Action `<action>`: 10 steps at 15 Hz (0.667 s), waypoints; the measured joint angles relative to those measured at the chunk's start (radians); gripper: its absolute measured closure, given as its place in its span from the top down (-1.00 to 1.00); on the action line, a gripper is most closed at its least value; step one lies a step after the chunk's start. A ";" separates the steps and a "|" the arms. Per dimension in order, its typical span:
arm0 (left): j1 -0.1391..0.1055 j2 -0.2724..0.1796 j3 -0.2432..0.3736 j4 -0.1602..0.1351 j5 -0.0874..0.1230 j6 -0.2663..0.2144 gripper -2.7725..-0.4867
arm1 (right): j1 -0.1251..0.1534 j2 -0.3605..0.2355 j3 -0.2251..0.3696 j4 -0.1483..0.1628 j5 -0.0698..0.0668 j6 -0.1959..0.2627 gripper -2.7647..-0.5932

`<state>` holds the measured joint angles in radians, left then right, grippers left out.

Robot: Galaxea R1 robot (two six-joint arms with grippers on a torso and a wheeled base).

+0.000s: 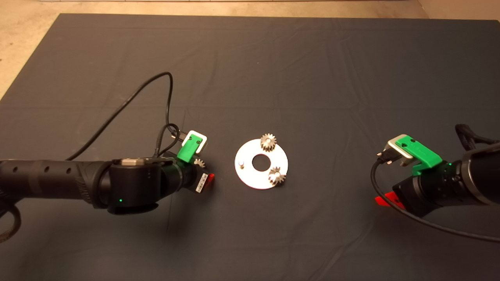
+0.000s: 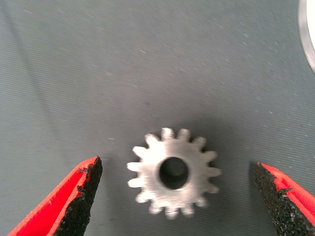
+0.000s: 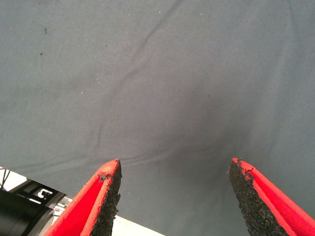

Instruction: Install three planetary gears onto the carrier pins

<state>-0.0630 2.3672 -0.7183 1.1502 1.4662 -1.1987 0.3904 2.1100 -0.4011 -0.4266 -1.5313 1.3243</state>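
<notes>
The shiny round carrier disc (image 1: 253,178) lies on the mat's middle. Two planetary gears sit on its pins, one at the far side (image 1: 268,142) and one at the near right (image 1: 276,175). The third carrier pin (image 1: 241,164), on the disc's left, is bare. The third gear (image 1: 199,163) lies flat on the mat left of the disc. My left gripper (image 1: 203,171) hovers over it, open, with the gear (image 2: 172,172) between the fingers (image 2: 81,194), not touching. My right gripper (image 1: 384,201) is open and empty over bare mat at the right (image 3: 174,167).
The disc's rim (image 2: 307,34) shows at the edge of the left wrist view. A black cable (image 1: 129,101) loops from the left arm over the mat. The right wrist view shows the mat's edge with a black part (image 3: 19,209) beyond it.
</notes>
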 joint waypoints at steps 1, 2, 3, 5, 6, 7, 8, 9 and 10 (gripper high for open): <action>0.000 0.005 -0.001 0.001 -0.001 0.000 0.46 | 0.000 -0.002 0.000 0.000 0.000 0.000 -0.06; -0.001 0.007 -0.002 0.002 -0.001 0.000 0.41 | 0.000 -0.002 0.000 0.000 0.000 0.000 -0.06; -0.001 0.007 -0.002 0.002 0.000 0.000 0.40 | 0.000 -0.003 0.000 0.000 0.000 -0.001 -0.06; 0.000 0.007 -0.002 0.002 -0.001 0.000 0.34 | 0.000 -0.004 0.000 0.000 0.001 -0.003 -0.06; 0.000 0.006 -0.002 0.002 0.000 0.000 0.28 | 0.000 -0.006 0.000 0.000 0.000 -0.004 -0.06; -0.001 0.006 -0.002 0.002 -0.001 0.000 0.27 | 0.000 -0.008 0.000 0.000 0.000 -0.007 -0.06; -0.001 0.006 -0.002 0.002 -0.001 0.000 0.27 | 0.000 -0.011 0.000 0.000 0.001 -0.007 -0.06; -0.001 0.004 -0.002 0.002 -0.001 0.000 0.20 | 0.000 -0.011 0.000 0.000 0.000 -0.008 -0.06; -0.001 0.000 -0.002 0.002 0.000 0.000 0.16 | 0.000 -0.011 0.000 0.000 0.000 -0.008 -0.06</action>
<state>-0.0638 2.3672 -0.7202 1.1521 1.4661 -1.1983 0.3904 2.0989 -0.4011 -0.4266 -1.5313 1.3162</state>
